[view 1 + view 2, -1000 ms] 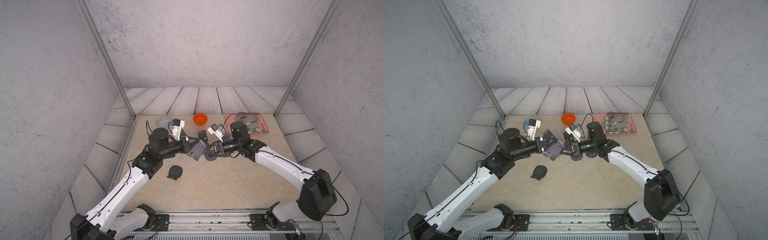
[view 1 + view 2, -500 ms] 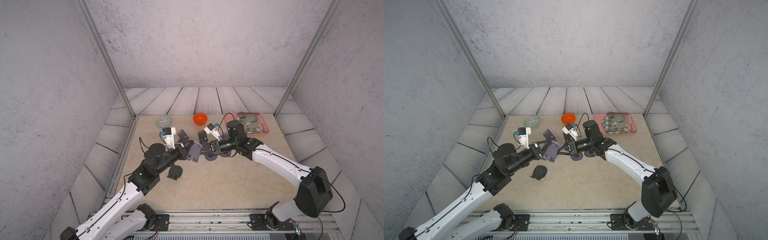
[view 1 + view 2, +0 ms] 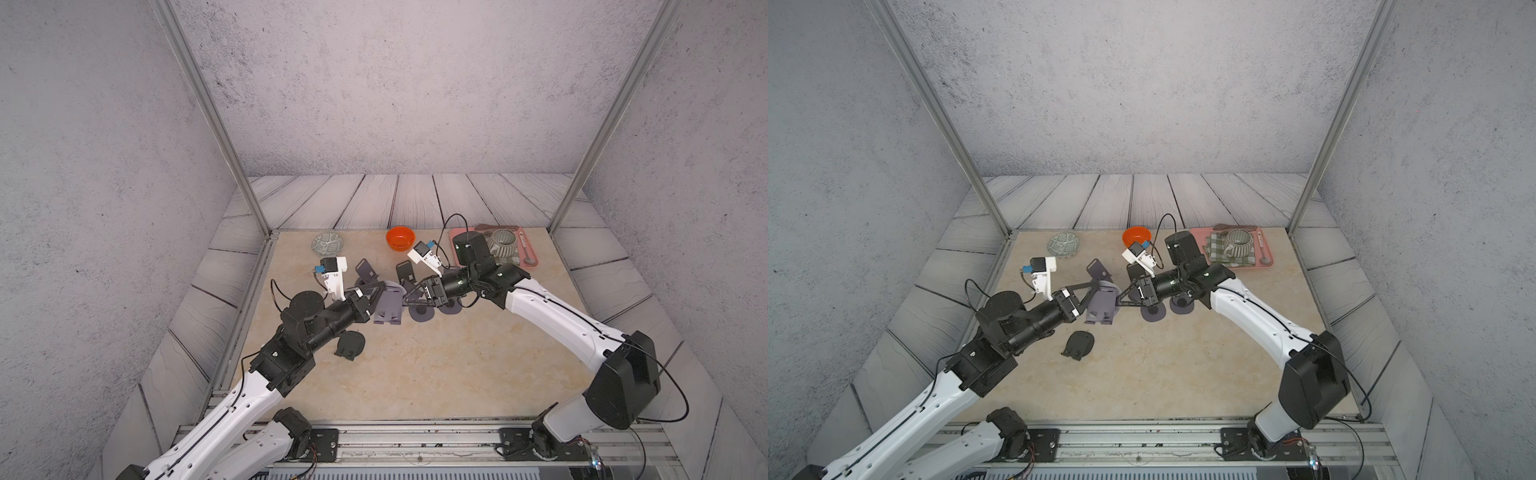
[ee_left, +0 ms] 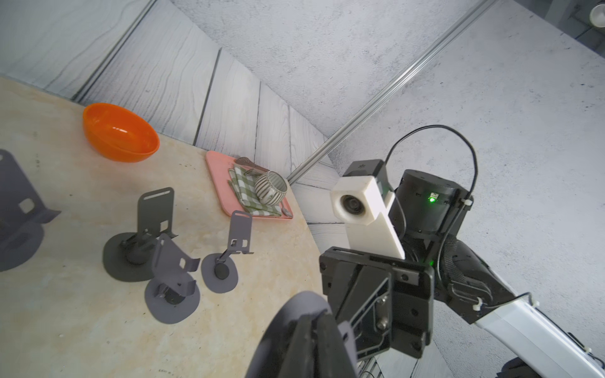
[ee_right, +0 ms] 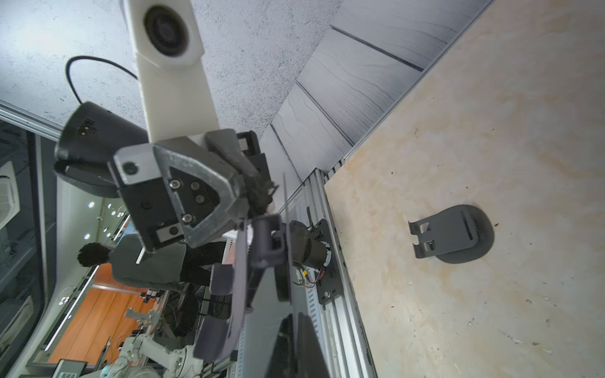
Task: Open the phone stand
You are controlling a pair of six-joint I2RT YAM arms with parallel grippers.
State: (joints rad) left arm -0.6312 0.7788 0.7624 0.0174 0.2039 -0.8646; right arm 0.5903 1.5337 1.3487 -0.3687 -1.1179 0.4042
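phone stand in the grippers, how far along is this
Done: the lilac stand is lifted off the table. In hand: right gripper shut on it, left gripper at its other end. Left: spreading it like the open stand nearby; a folded stand lies flat.

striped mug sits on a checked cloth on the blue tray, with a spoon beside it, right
Not quite: the tray is pink, not blue, as the left wrist view shows. The striped mug does sit on the checked cloth on it, with a spoon beside it.

Dull and shiny things
The phone stand (image 3: pixel 388 305) looks matt grey, maybe plastic; orange bowl (image 3: pixel 400 238) glossy; worktop (image 3: pixel 457 365) smooth.
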